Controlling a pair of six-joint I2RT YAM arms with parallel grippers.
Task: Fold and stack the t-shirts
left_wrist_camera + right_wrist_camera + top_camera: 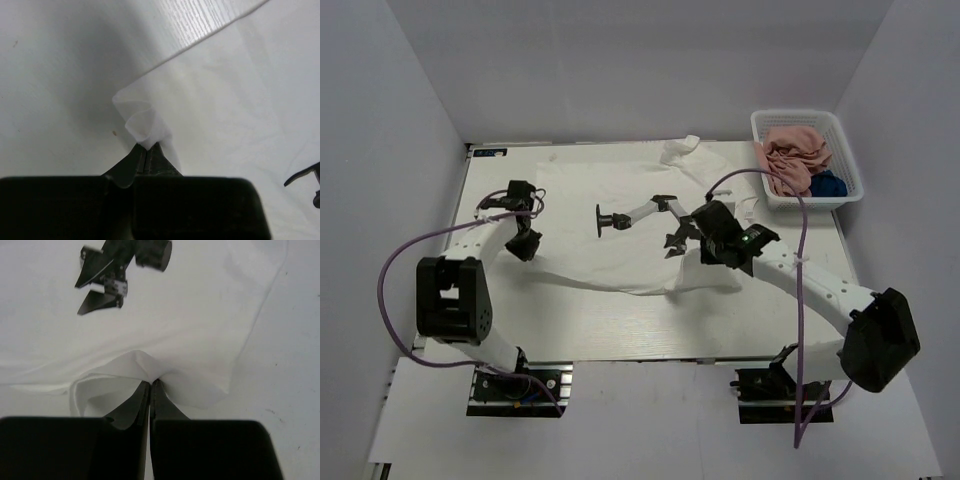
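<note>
Left gripper (pixel 147 148), right gripper (pixel 151 383): fingers pressed onto white cloth short-sleeved t-shirt (pixel 620 205).
Its edges are pinched at 8 and 4 o'clock; dusty pink cloth shirt (pixel 792 150) is seen in white plastic lattice basket (pixel 800 116).

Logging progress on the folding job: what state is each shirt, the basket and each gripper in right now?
white t-shirt: spread out, unfolded, edge pinched twice
pink t-shirt: crumpled in basket
navy t-shirt: bunched in basket, mostly hidden
basket: upright, holding two shirts
left gripper: shut on white t-shirt
right gripper: shut on white t-shirt
</note>
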